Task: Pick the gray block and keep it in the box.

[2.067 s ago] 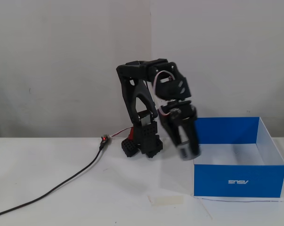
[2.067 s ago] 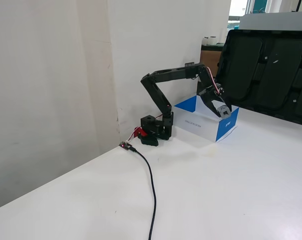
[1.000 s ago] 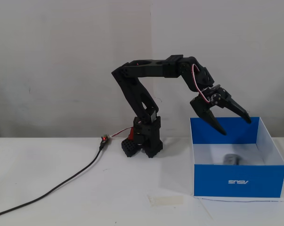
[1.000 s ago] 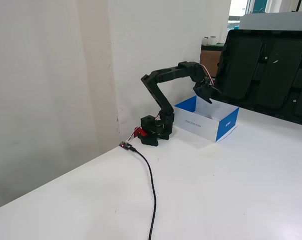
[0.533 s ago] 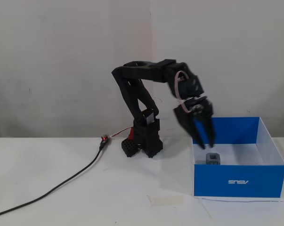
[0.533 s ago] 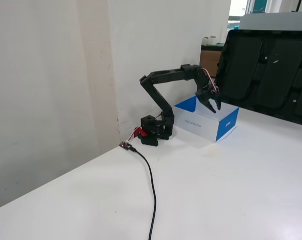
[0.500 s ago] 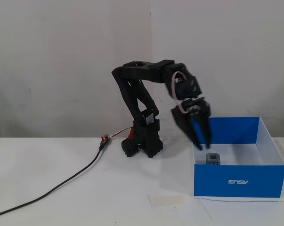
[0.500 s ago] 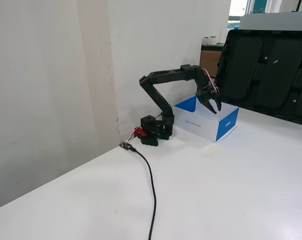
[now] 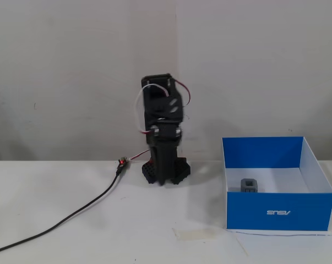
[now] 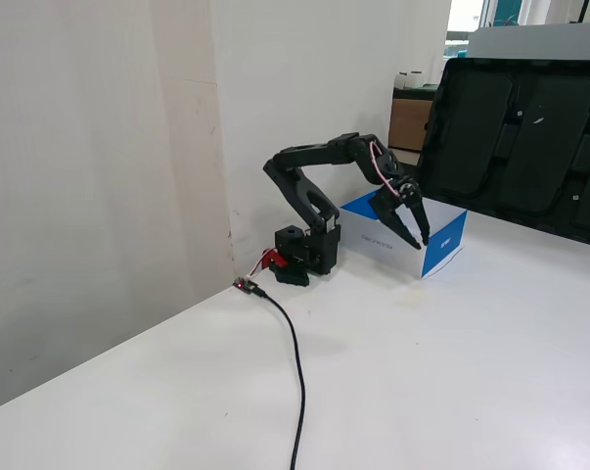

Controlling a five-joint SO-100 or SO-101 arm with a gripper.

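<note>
The gray block (image 9: 249, 186) is a small dark cube that rests on the white floor of the blue box (image 9: 278, 212), near its left front corner. In a fixed view the box (image 10: 443, 243) stands to the right of the arm, and the block is hidden inside it. My gripper (image 10: 420, 243) hangs in front of the box's near side, above the table, pointing down. Its two fingertips stand slightly apart and hold nothing. In the other fixed view the black arm (image 9: 164, 148) faces the camera, left of the box.
A black cable (image 9: 72, 217) runs from the arm's base toward the front left and also shows in a fixed view (image 10: 295, 362). A pale strip of tape (image 9: 199, 234) lies on the table left of the box. Dark panels (image 10: 529, 127) lean behind the table.
</note>
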